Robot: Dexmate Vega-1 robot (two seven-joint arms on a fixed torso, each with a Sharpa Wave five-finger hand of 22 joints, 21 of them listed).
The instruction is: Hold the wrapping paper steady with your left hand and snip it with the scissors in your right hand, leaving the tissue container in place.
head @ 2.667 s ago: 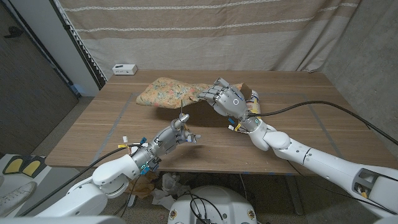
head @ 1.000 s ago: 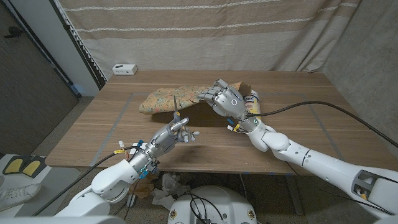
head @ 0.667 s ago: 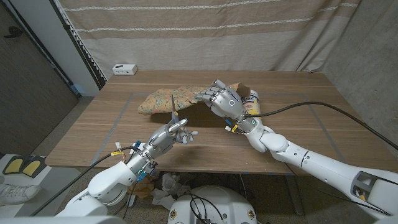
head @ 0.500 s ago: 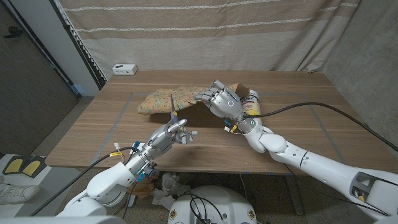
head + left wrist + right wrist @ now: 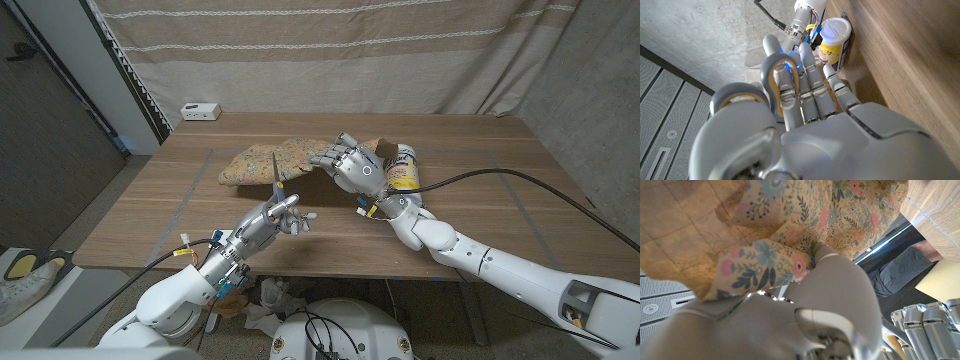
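Behind the right hand (image 5: 352,167), its wrist view shows floral wrapping paper (image 5: 790,235) gripped.

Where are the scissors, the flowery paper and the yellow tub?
scissors (image 5: 275,166), head view, on the blade sticking up.
flowery paper (image 5: 262,159), head view, on its left part.
yellow tub (image 5: 403,174), head view, on its label.

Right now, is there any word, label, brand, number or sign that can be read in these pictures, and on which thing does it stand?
No text can be read.
Tissue container: yellow label with dark print, too blurred to read in head and left wrist views.
Wrapping paper: flower pattern, no words.
White box at the table's far corner: no mark can be made out.
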